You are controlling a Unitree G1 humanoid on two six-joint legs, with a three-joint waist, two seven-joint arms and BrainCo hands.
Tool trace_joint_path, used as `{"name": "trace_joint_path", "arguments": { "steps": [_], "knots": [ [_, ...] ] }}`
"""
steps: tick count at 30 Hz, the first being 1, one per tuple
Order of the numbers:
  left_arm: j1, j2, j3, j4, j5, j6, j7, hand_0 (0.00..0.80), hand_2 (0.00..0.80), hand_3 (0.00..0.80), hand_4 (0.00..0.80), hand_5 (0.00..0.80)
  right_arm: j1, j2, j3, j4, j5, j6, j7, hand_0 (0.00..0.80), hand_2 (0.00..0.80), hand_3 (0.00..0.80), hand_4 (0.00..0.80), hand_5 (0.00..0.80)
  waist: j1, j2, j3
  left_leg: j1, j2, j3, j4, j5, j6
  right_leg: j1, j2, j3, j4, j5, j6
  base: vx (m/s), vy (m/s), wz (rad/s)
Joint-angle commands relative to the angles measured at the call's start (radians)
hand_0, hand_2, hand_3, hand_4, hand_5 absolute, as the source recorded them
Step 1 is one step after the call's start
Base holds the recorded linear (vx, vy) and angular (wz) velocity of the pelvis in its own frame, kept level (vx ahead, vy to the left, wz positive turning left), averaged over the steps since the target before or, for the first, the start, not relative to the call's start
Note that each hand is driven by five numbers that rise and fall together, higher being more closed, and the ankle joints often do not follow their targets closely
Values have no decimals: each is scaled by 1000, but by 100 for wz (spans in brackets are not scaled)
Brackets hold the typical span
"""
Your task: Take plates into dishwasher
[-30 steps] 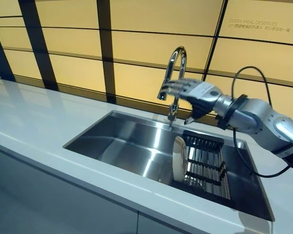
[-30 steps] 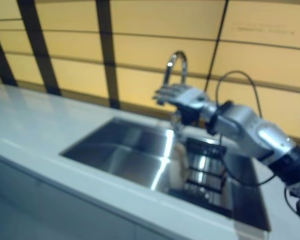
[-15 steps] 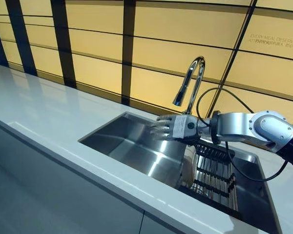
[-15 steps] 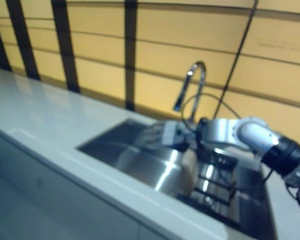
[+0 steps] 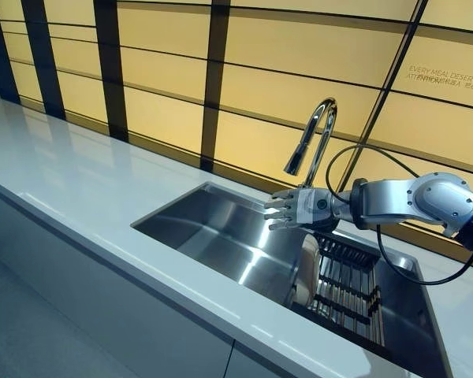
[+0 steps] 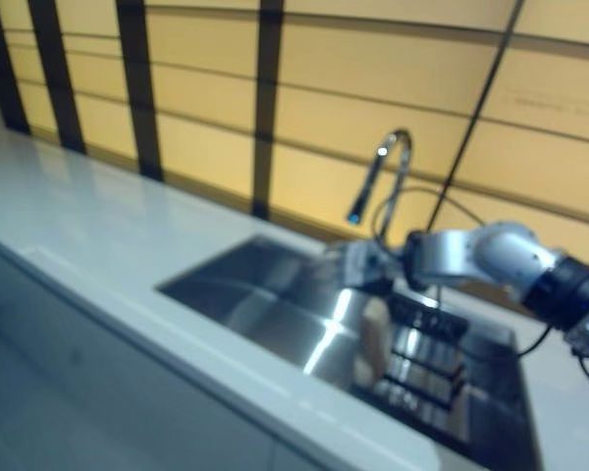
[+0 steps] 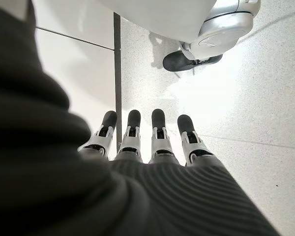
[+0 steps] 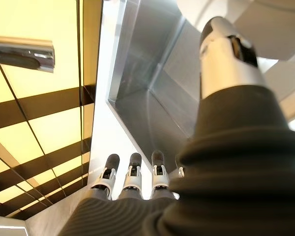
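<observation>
A pale plate (image 5: 307, 268) stands on edge at the left end of a dark dish rack (image 5: 348, 285) inside the steel sink (image 5: 213, 228). My right hand (image 5: 296, 209) hovers just above the plate's top rim, below the faucet's spout. It is open, with straight fingers pointing left over the basin and nothing in it. Its wrist view shows the straight fingers (image 8: 132, 178) and the thumb (image 8: 227, 49) spread apart over the sink's corner. My left hand (image 7: 147, 142) appears only in its own wrist view, open and hanging over the floor.
A tall chrome faucet (image 5: 315, 134) rises behind the sink, close above my right hand. White countertop (image 5: 79, 181) runs around the sink to the left and front. A yellow panelled wall with dark strips stands behind. Cabinet fronts (image 5: 79, 315) lie below the counter's front edge.
The camera has shifted. My right hand has dropped from the faucet's spout level towards the sink and now sits just above the plate. The plate has not moved.
</observation>
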Motion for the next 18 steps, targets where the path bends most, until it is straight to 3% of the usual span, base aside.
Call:
{"name": "trace_joint_path", "arguments": {
  "steps": [1,18],
  "knots": [
    [-9,28,-15,1,-8,-12,-2,0,0,0,0,0,-135,-74,66,85,5,12,-13,0,0,0,0,0,36,-35,-10,-70,6,33,-34,62,-19,132,-12,-25,3,-141,75,0,0,0],
    [-17,30,-17,-8,-2,-10,-9,0,0,0,0,0,-56,-11,55,100,150,12,191,0,0,0,0,0,48,-37,-3,-67,10,33,-34,61,-18,142,-18,-38,6,-148,74,0,0,0]
  ]
}}
